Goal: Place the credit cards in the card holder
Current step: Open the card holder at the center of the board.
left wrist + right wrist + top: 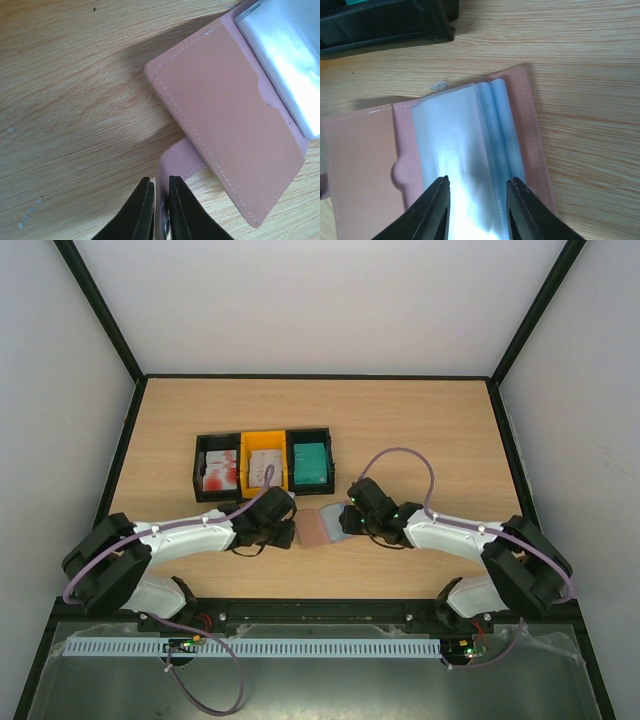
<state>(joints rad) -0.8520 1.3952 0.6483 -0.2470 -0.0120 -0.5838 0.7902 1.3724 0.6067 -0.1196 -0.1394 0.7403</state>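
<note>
The pinkish card holder (318, 528) lies opened flat on the table between my two grippers. My left gripper (291, 532) is at its left edge, and in the left wrist view (160, 189) it is slightly open around the holder's small tab (179, 159). My right gripper (346, 519) hovers at the holder's right side. In the right wrist view (478, 183) its jaws stand open astride the pale blue-grey pockets (455, 135). The credit cards sit in stacks behind: red-and-white (219, 472), whitish (264, 468), teal (309, 464).
The cards rest in three joined trays, black (198, 468), yellow (265, 439) and black (329, 455), just beyond the holder. A black tray corner (385, 27) shows at the top of the right wrist view. Dark frame edges bound the wooden table (430, 440).
</note>
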